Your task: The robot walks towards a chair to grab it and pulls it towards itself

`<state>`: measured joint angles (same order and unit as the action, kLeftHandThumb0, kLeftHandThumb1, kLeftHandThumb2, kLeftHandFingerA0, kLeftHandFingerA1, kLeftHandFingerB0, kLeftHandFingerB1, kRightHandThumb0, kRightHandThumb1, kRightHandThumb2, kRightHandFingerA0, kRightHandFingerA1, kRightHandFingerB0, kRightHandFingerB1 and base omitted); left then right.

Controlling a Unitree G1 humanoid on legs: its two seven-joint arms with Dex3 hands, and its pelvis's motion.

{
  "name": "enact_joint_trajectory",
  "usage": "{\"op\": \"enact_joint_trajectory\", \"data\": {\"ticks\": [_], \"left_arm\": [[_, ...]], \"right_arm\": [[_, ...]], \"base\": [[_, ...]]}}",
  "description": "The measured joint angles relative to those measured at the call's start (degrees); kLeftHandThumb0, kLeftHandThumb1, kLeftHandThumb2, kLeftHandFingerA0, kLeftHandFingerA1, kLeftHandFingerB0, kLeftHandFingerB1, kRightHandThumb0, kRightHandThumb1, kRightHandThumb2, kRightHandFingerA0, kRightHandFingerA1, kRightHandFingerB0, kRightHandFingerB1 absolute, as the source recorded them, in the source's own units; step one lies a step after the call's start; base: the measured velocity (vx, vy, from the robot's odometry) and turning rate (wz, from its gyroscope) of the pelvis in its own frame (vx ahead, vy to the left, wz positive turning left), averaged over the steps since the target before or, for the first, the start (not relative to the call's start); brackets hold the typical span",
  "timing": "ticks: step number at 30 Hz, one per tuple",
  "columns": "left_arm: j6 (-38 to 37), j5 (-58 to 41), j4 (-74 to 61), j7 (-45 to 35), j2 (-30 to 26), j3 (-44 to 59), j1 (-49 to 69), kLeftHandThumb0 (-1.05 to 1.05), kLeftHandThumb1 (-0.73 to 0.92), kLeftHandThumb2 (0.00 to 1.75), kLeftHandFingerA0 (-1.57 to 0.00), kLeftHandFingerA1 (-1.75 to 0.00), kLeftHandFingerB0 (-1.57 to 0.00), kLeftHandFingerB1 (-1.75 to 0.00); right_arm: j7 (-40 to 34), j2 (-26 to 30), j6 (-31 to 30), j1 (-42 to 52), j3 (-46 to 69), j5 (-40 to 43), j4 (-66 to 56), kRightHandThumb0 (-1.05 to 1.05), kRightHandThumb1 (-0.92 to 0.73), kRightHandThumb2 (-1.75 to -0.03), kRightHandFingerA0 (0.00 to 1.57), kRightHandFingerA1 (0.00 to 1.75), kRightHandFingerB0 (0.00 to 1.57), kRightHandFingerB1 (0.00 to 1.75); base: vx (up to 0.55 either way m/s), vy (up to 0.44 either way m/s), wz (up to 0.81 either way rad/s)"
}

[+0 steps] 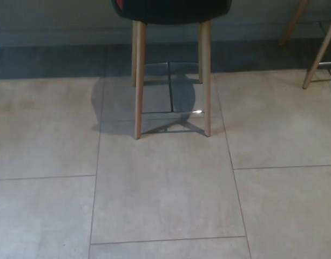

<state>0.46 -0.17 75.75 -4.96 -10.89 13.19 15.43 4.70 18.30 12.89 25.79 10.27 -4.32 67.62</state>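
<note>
- Chair (170,11) — dark seat, 4 pale wooden legs, shiny metal footrest (171,113) between them.
- Neither hand in view — spread or closed, cannot tell.

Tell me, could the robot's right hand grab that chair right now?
Probably not yet. The right hand is out of view, and a stretch of tiled floor separates the robot from the chair. Nothing blocks the way; it likely must walk closer.

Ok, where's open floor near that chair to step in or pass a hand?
Bare tiles lie in front of the chair, left of it, and between it and the second chair's legs at right. Crowded only between its legs, where footrest bars cross.
</note>
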Motion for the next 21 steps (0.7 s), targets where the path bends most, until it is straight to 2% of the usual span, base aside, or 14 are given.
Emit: {"op": "enact_joint_trajectory", "data": {"ticks": [2, 3, 4, 5, 9, 10, 11, 12, 13, 17, 18, 21], "left_arm": [[-0.13, 0.03, 0.20, -0.04, -0.17, -0.21, -0.55, -0.70, 0.38, 0.69, -0.17, -0.75, -0.08, -0.59], [-0.20, 0.03, 0.29, -0.04, -0.26, -0.25, -0.77, -0.62, 0.36, 0.82, -0.07, -0.65, -0.03, -0.55], [-0.24, 0.00, 0.36, -0.06, -0.33, -0.18, -0.98, -0.70, 0.49, 0.56, -0.09, -0.80, -0.01, -0.54], [-0.26, -0.04, 0.43, -0.10, -0.42, -0.03, -1.23, -0.75, 0.52, 0.55, -0.04, -0.76, 0.00, -0.49], [-0.55, -0.13, 0.61, -1.33, -1.52, 0.46, -2.23, -0.75, 0.52, 0.55, -0.04, -0.76, 0.00, -0.49], [-0.72, -0.13, 0.61, -1.57, -1.79, 0.50, -2.36, -0.65, 0.38, 0.83, -0.08, -0.68, -0.02, -0.45], [-0.94, -0.13, 0.61, -1.86, -2.10, 0.55, -2.47, -0.65, 0.38, 0.83, -0.08, -0.68, -0.02, -0.45], [-1.24, -0.25, 0.65, -2.09, -2.36, 0.98, -2.93, -0.70, 0.52, 0.54, -0.12, -0.88, 0.00, -0.57], [-1.64, -0.44, 0.65, -2.44, -2.67, 1.52, -3.55, -0.73, 0.43, 0.81, -0.16, -0.76, -0.04, -0.59], [-2.87, -0.73, 0.14, -3.13, -3.94, 2.05, -6.21, -0.73, 0.43, 0.81, -0.16, -0.76, -0.04, -0.59], [-3.36, -0.78, -0.08, -3.27, -4.21, 2.11, -6.87, -0.76, 0.44, 0.82, -0.16, -0.77, -0.04, -0.60], [-4.12, -1.05, -0.28, -3.73, -4.46, 2.58, -7.92, -0.74, 0.43, 0.80, -0.20, -0.78, -0.04, -0.62]], "right_arm": [[0.60, 0.32, 0.97, -0.08, 0.01, 0.16, 0.35, -0.83, -0.52, -0.83, 0.00, 0.00, 0.00, 0.10], [0.88, 0.44, 1.36, -0.18, 0.01, 0.24, 0.50, -0.90, -0.56, -0.89, 0.00, 0.00, 0.00, 0.11], [1.25, 0.54, 1.70, -0.32, 0.02, 0.31, 0.64, -0.91, -0.57, -0.90, 0.00, 0.00, 0.00, 0.12], [1.80, 0.70, 2.00, -0.53, 0.04, 0.38, 0.78, -0.92, -0.59, -0.92, 0.00, 0.00, 0.00, 0.12], [4.46, 2.65, 2.89, -1.39, 0.05, 0.59, -0.29, -0.92, -0.59, -0.92, 0.00, 0.00, 0.00, 0.12], [4.79, 2.95, 2.98, -1.51, 0.05, 0.63, -0.49, -0.93, -0.62, -0.93, 0.00, 0.00, 0.00, 0.07], [5.20, 3.23, 3.11, -1.65, 0.05, 0.69, -0.67, -0.93, -0.62, -0.93, 0.00, 0.00, 0.00, 0.07], [5.42, 3.52, 3.22, -1.82, 0.09, 0.71, -0.96, -0.93, -0.62, -0.91, 0.00, 0.00, 0.00, 0.08], [5.61, 4.07, 3.46, -2.16, 0.19, 0.74, -1.47, -0.94, -0.62, -0.91, 0.00, 0.00, 0.00, 0.04], [5.67, 6.16, 4.52, -4.47, 0.51, 0.84, -1.51, -0.94, -0.62, -0.91, 0.00, 0.00, 0.00, 0.04], [5.67, 6.54, 4.98, -5.03, 0.56, 0.89, -1.46, -0.87, -0.64, -0.92, 0.00, 0.06, 0.00, 0.09], [5.45, 6.67, 5.52, -5.81, 0.94, 1.09, -1.36, -0.90, -0.67, -0.97, 0.00, 0.07, 0.00, 0.09]], "base": [[0.00, 0.000, 0.00], [0.00, 0.000, 0.00], [0.00, 0.000, 0.00], [0.00, 0.000, 0.00], [0.00, 0.000, 0.00], [0.00, 0.000, 0.00], [0.00, 0.000, 0.00], [0.00, 0.000, 0.00], [0.00, 0.000, 0.00], [0.00, 0.000, 0.00], [0.00, 0.000, 0.00], [0.00, 0.000, 0.00]]}}
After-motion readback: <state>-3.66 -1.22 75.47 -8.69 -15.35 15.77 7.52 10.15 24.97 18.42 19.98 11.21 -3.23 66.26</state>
